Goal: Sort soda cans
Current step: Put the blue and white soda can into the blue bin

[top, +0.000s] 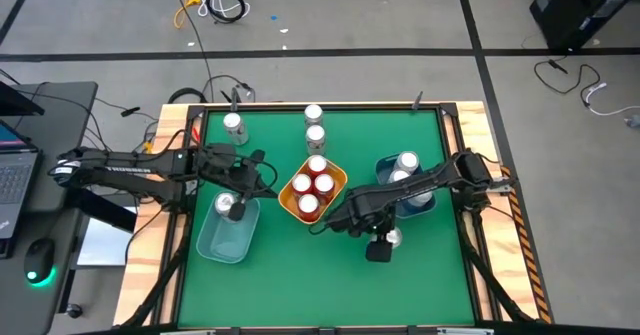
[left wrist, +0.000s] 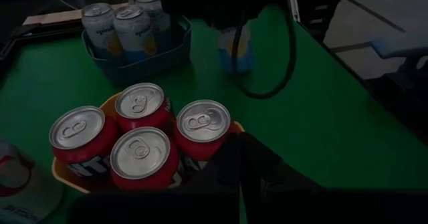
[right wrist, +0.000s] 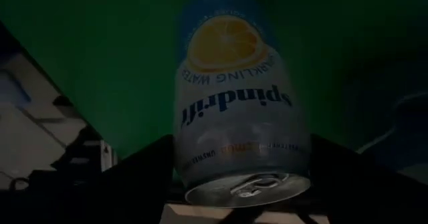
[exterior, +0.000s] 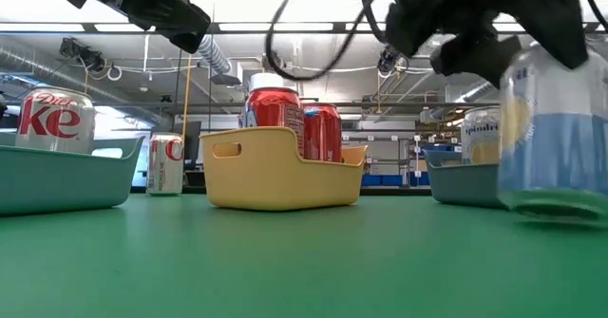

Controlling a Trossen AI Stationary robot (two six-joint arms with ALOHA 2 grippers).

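A light blue soda can (right wrist: 234,110) with an orange picture is held just over the green table (top: 300,275), near the right side. My right gripper (top: 386,241) holds it from above, one finger on each side of its top. My left gripper (top: 262,180) hangs shut above the table beside the yellow bin (top: 340,180), touching nothing. The yellow bin holds several red cans (left wrist: 144,134). The blue-grey bin (top: 385,165) on the right holds light blue cans (left wrist: 127,23). A silver can (top: 230,207) stands in the translucent bin (top: 225,240) on the left. My right gripper has its fingers (right wrist: 144,174) on either side of the light blue can's upper end (right wrist: 200,170), coming slanting from above. They hold it. The can is held just clear of the table.
Three silver cans (top: 235,125) (top: 313,114) (top: 316,137) stand loose near the table's far edge. The table's near half is bare green mat. Wooden rails (top: 500,225) run along the table's sides, and a laptop and mouse lie off the table to the left.
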